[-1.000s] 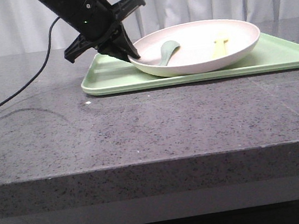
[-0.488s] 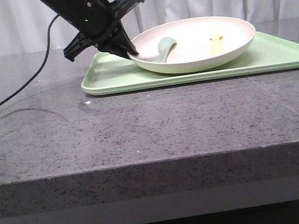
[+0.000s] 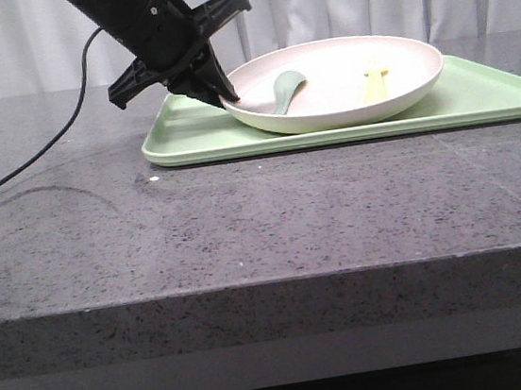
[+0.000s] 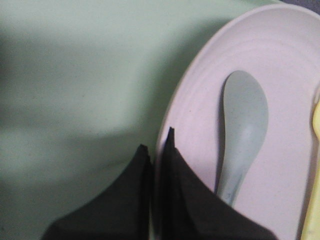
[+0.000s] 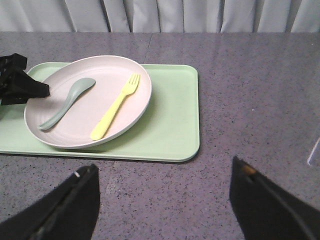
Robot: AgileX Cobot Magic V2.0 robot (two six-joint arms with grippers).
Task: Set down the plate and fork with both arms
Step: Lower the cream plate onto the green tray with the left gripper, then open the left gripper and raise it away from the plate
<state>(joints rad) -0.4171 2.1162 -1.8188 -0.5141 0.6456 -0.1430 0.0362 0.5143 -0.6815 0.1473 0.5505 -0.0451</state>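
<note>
The cream plate [image 3: 418, 85] sits on the light-green tray [image 3: 486, 96]. The pale-yellow fork [image 3: 377, 83] and a grey-green spoon [image 3: 287, 89] lie in it. My left gripper [image 3: 227, 99] is shut on the plate's left rim. In the left wrist view one finger is inside the plate [image 4: 280, 75] and one outside, over the tray [image 4: 75, 75], with the gripper [image 4: 157, 140] next to the spoon [image 4: 242, 125]. My right gripper [image 5: 162, 170] hangs open over bare table, short of the tray [image 5: 170, 120], the plate [image 5: 131, 70] and the fork [image 5: 116, 108].
The tray lies toward the far side of a grey speckled stone table [image 3: 245, 225]. Black cables [image 3: 11, 178] trail across its left part. A white curtain hangs behind. The table's front edge drops off close to the front camera.
The plate, held by its rim in my left gripper, has shifted slightly to the left and sits a little lower than half a second ago. Fork and spoon stay in it.
</note>
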